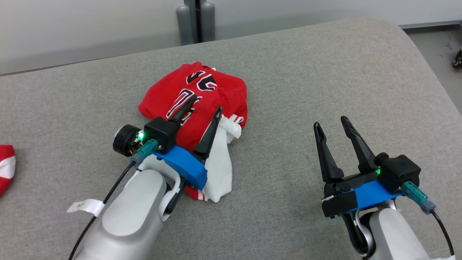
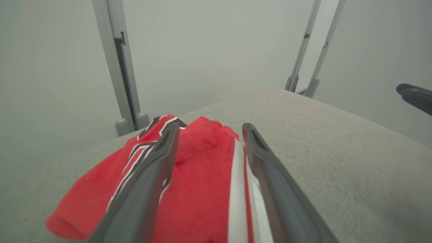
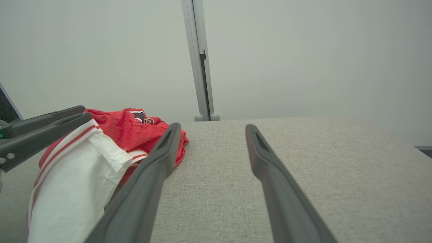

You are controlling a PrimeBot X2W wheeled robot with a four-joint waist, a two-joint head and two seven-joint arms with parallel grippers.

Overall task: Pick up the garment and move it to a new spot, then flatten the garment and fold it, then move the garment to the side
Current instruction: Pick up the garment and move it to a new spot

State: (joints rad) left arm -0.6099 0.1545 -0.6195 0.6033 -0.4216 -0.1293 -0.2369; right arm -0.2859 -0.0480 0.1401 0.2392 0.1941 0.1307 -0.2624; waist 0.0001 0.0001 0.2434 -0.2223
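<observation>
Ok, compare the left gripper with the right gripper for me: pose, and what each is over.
The left gripper is over the crumpled red and white garment; the right gripper is over bare grey cushion, apart from the garment. In the head view the left gripper's fingers lean right, while the right gripper's lean slightly left. Shared: both stand open, gripping nothing.

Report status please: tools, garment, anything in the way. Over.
Left tool open over garment, no grip. Right tool open, off to its side. Garment crumpled on grey surface, not flattened. Another red-white cloth far left, out of the way.
</observation>
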